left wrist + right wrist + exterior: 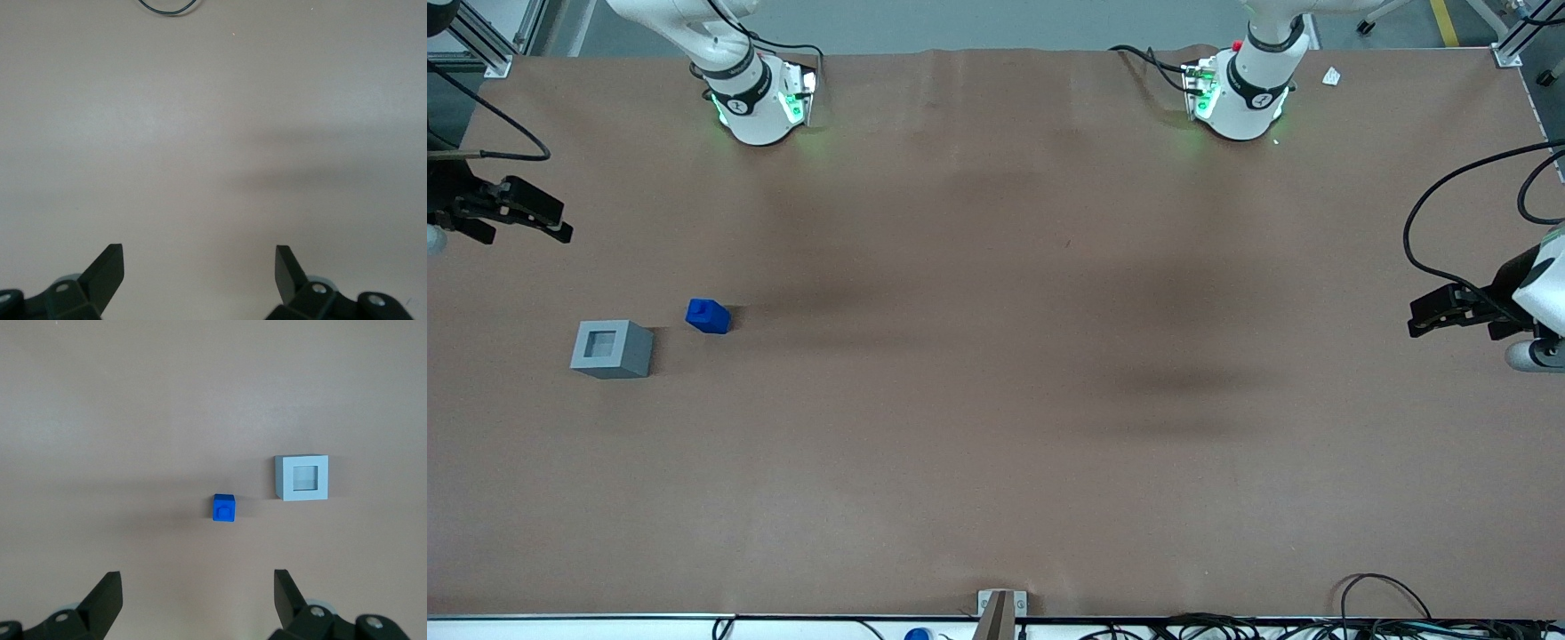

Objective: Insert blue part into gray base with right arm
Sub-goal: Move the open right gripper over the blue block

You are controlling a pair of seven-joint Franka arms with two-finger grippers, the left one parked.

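Note:
The blue part [708, 316] stands on the brown table with its stud up, close beside the gray base [612, 348] and slightly farther from the front camera. The base's square socket faces up and holds nothing. My right gripper [560, 224] hovers above the table at the working arm's end, farther from the front camera than both objects and apart from them. It is open and holds nothing. The right wrist view looks down on the blue part [224, 508] and the gray base [302, 478], with the gripper [197, 587] spread wide.
The two arm pedestals [760, 102] [1240, 98] stand at the table's edge farthest from the front camera. A small white scrap [1331, 76] lies near the parked arm's pedestal. A metal bracket [1000, 609] and cables [1387, 591] sit at the near edge.

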